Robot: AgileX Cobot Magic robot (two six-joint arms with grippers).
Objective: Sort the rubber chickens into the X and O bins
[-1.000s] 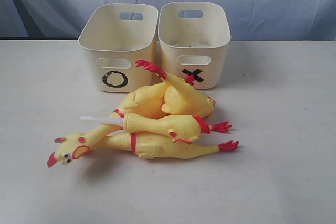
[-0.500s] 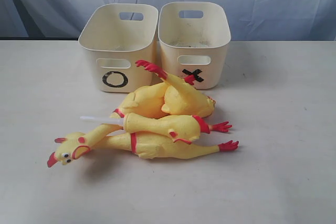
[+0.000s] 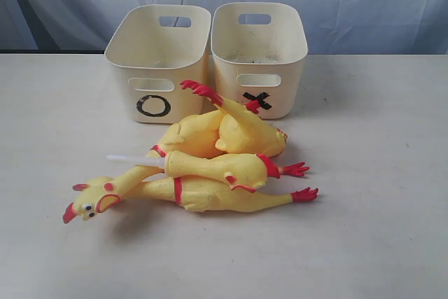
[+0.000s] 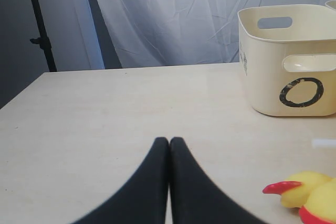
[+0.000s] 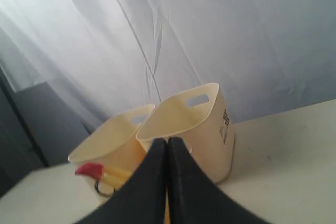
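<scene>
The left gripper (image 4: 169, 142) and right gripper (image 5: 167, 142) had their jaws pressed together, empty. Three floppy yellow rubber chickens (image 3: 210, 166) lay piled mid-frame, just below the cream plastic O bin (image 3: 126, 103) and X bin (image 3: 290, 96). Being overlapped, one lifted would likely drag a neighbour. The pale desk (image 3: 378, 208) met a blue-grey curtain (image 3: 350, 5).

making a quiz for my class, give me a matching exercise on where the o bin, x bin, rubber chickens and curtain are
1 O bin
2 X bin
3 rubber chickens
4 curtain

a behind the table
b piled in front of both bins
c right-hand bin, exterior view
d left-hand bin, exterior view

Pairs: 1-d, 2-c, 3-b, 4-a
</scene>
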